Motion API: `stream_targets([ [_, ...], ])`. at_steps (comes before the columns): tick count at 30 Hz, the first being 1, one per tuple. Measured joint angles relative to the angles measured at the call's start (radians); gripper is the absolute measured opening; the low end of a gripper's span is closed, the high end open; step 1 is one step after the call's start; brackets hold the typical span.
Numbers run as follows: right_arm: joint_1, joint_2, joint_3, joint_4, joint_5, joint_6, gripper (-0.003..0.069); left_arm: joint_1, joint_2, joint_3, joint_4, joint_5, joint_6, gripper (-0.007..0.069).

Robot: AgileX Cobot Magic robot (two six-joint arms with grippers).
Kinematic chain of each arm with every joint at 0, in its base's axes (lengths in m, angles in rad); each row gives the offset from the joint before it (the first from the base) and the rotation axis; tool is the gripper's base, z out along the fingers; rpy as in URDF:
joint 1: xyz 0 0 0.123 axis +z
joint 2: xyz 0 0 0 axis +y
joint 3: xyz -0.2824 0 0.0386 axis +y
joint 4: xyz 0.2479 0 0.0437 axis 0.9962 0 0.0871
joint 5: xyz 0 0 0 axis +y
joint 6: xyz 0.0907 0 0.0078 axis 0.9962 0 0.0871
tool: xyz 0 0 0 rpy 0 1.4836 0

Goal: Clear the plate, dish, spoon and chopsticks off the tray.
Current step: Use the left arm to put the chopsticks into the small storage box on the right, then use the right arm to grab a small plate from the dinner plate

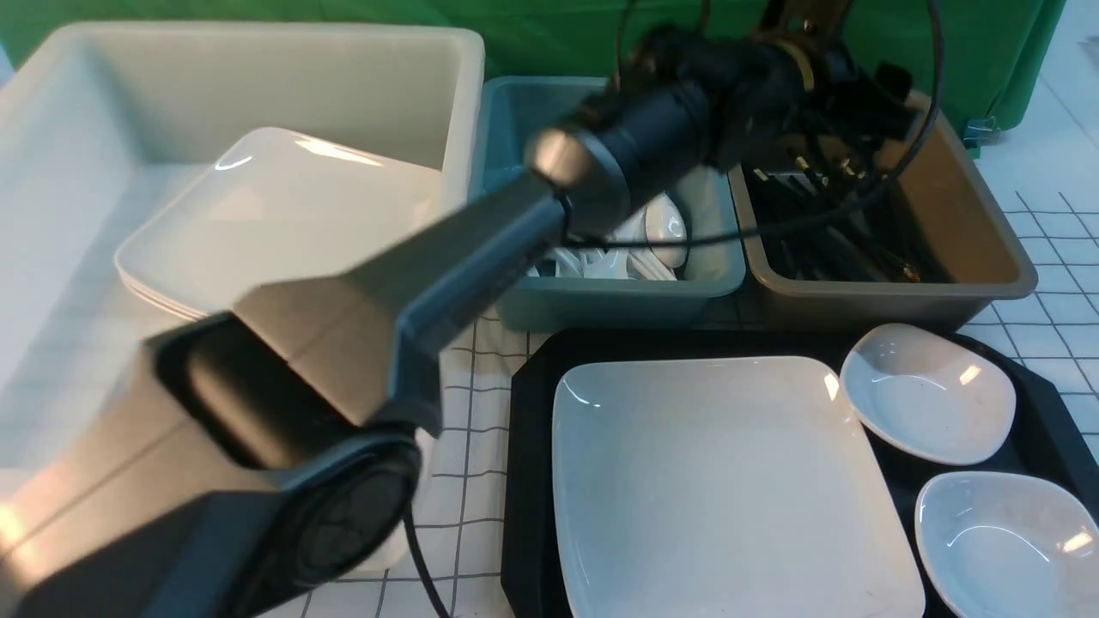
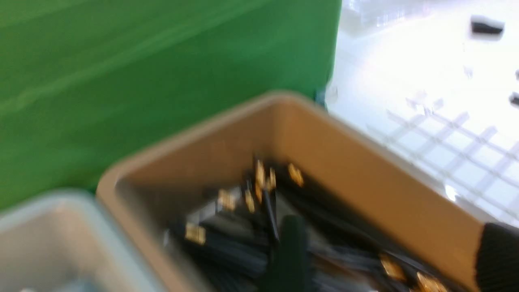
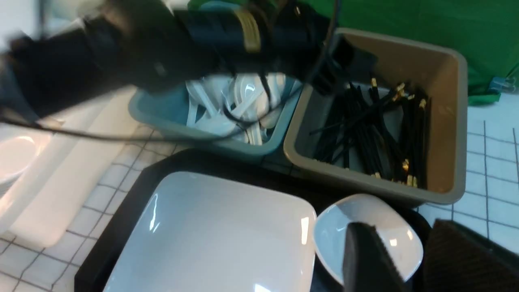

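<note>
The black tray (image 1: 528, 481) holds the large white plate (image 1: 721, 489) and two small white dishes (image 1: 927, 390) (image 1: 1004, 541). My left arm (image 1: 481, 249) reaches across to the brown tub (image 1: 987, 232). There the left gripper (image 2: 395, 259) hangs open above a heap of black chopsticks (image 2: 243, 235), with nothing between its fingers (image 2: 292, 247). The right gripper (image 3: 401, 239) is open and held high, clear of the tray. Several white spoons (image 3: 239, 101) lie in the teal tub (image 1: 601, 300).
A big white tub (image 1: 258, 86) at the back left holds stacked white plates (image 1: 283, 215). The teal and brown tubs stand side by side just behind the tray. A green cloth backs the white gridded table (image 1: 1056, 335).
</note>
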Motion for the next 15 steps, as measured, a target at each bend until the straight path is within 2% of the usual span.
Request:
stream_targets([
  [1,0.000,0.000,0.000,-0.003,0.007,0.000,0.0238,-0.002,-0.019,0.000,-0.002,0.051,0.000,0.0436],
  [4,0.000,0.004,0.000,-0.032,0.045,-0.014,0.0238,-0.015,-0.104,-0.001,-0.009,0.301,0.041,0.0135],
  [6,0.000,0.018,0.000,-0.057,0.087,-0.060,0.0238,-0.023,-0.149,-0.001,-0.012,0.420,0.083,0.0047],
  [7,0.000,0.035,0.000,-0.068,0.115,-0.081,0.0238,-0.029,-0.168,-0.001,-0.014,0.483,0.093,0.0020],
  [11,0.000,0.126,0.010,-0.081,0.188,-0.082,0.0238,-0.039,-0.226,0.007,-0.023,0.618,0.125,-0.0006],
  [15,0.000,0.231,0.071,-0.078,0.194,-0.092,0.0246,-0.049,-0.290,0.078,-0.032,0.634,0.147,-0.0011],
])
